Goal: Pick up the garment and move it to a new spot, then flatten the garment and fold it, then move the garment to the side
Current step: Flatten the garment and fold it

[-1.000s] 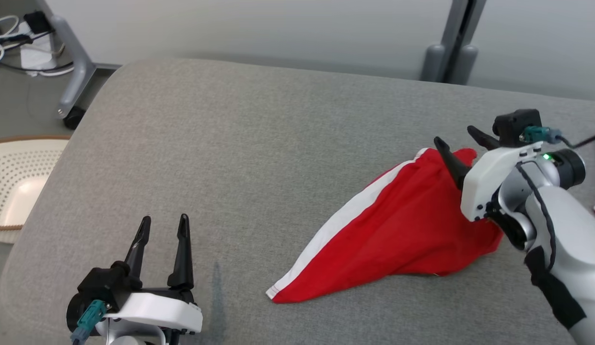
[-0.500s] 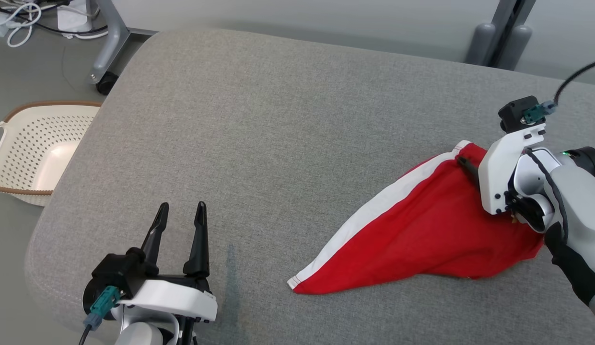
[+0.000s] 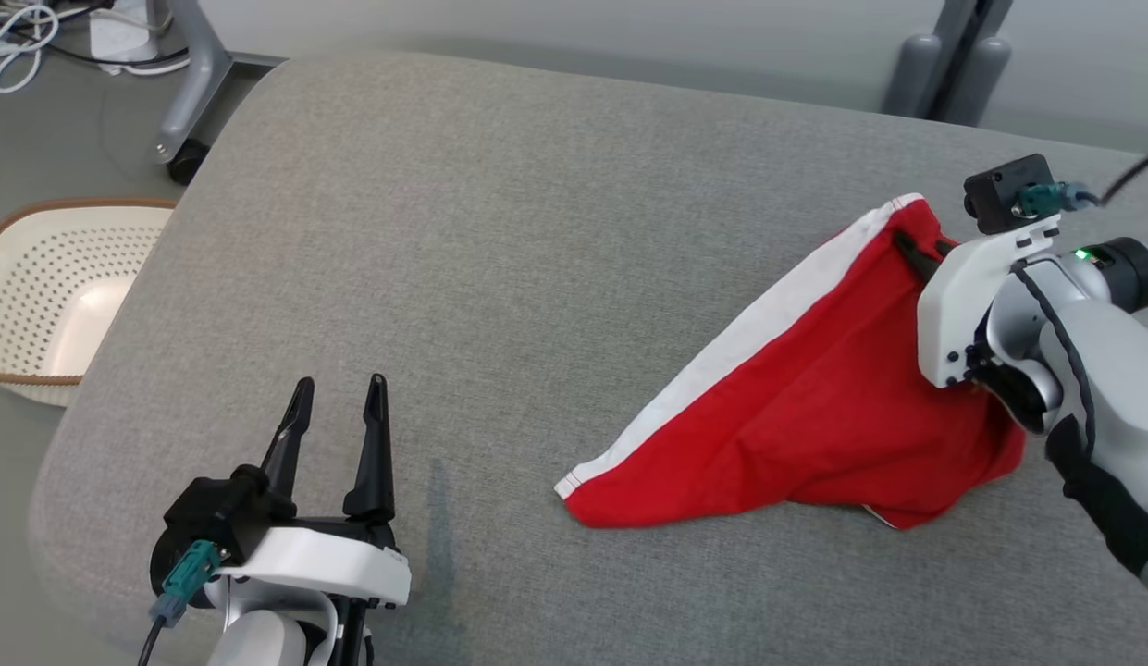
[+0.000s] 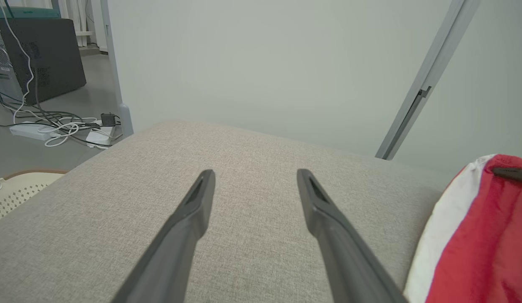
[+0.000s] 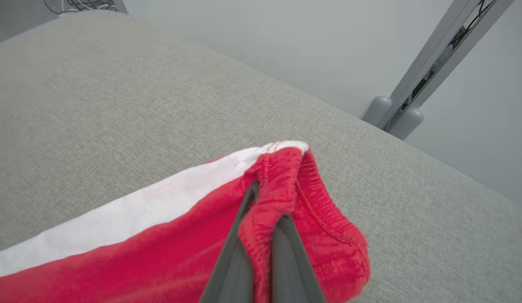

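Note:
The garment [image 3: 805, 407] is a red pair of shorts with a white side stripe, lying crumpled on the right of the grey cushion [image 3: 499, 259]. My right gripper [image 3: 911, 252] is shut on the garment's elastic waistband [image 5: 282, 185] and holds that corner raised, while the far leg hem rests on the cushion. A fold of red cloth is pinched between the two fingers [image 5: 235, 252]. My left gripper [image 3: 338, 393] stands open at the lower left above bare cushion, well apart from the garment [image 4: 475, 235]. Nothing lies between its fingers [image 4: 197, 206].
A cream perforated basket [image 3: 55, 296] sits on the floor beyond the cushion's left edge. A wheeled grey stand leg [image 3: 180, 102] and white cables [image 3: 18, 37] lie at the far left. A grey post [image 3: 944, 55] rises behind the cushion.
My right gripper went from open beside the waistband to shut on it and has lifted that corner up. The head camera shifted. The left gripper kept its pose.

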### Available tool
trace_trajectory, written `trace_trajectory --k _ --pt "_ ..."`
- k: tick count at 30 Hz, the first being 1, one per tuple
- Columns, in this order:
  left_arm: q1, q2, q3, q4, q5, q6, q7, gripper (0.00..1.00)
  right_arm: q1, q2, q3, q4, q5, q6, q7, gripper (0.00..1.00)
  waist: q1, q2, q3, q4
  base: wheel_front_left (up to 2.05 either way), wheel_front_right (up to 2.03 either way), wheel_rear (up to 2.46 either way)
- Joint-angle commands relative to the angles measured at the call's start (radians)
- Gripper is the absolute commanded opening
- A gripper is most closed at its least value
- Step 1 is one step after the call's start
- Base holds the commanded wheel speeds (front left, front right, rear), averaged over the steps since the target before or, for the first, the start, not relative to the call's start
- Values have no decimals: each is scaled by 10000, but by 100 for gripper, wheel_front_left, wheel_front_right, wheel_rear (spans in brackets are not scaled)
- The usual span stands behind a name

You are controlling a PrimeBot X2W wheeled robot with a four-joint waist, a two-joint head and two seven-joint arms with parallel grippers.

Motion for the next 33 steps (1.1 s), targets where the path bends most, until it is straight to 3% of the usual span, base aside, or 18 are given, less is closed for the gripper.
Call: trace_trajectory --k 1,8,13,25,33 --pt "116 35 123 8 102 24 -11 100 265 35 60 -117 139 -1 -641 0 0 0 -169 -237 0 0 0" --pt "465 40 547 -3 383 -102 -13 100 1257 -184 414 -823 -99 -1 -3094 0 0 0 -635 -1014 0 0 0" --pt "661 40 746 10 497 -209 -13 100 2081 -380 253 -1604 -274 -1 -3724 0 0 0 -869 -1463 0 0 0" --pt "980 38 1194 -35 699 -474 -13 100 6773 -780 -2428 -6361 -2607 -1 -3867 0 0 0 -1108 -2424 0 0 0" --pt "1076 38 1307 49 841 -583 -13 100 9121 -341 -3365 -7027 -3154 -1 -3871 0 0 0 -1247 -2719 0 0 0"
